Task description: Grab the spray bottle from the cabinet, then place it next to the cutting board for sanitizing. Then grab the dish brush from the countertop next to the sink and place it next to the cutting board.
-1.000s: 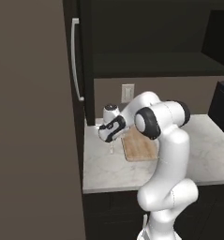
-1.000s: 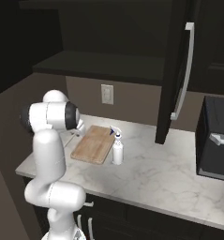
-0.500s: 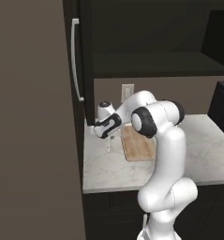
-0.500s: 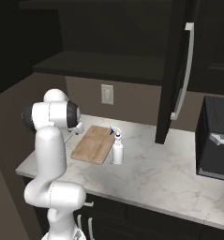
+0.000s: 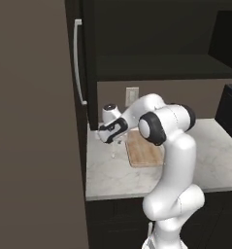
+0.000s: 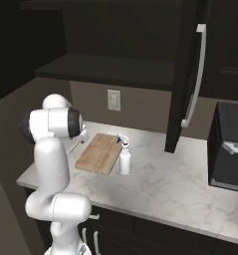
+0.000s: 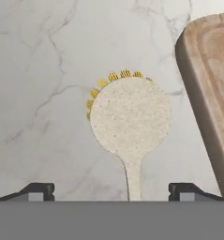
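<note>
The dish brush (image 7: 130,119) is speckled cream with yellow bristles, on a grey-veined white counter (image 7: 43,93). The cutting board (image 7: 212,84) is light-brown wood; the spray bottle (image 6: 125,158) white, blue-tipped.

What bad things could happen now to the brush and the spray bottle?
1. The dish brush sits between the wide-open jaws, seemingly just let go beside the cutting board. If the gripper lifts crookedly, a fingertip might snag the handle and drag it.
2. The spray bottle stands upright at the board's other side. It looks slim and tippy, so a wide arm swing might knock it over on the countertop.
</note>
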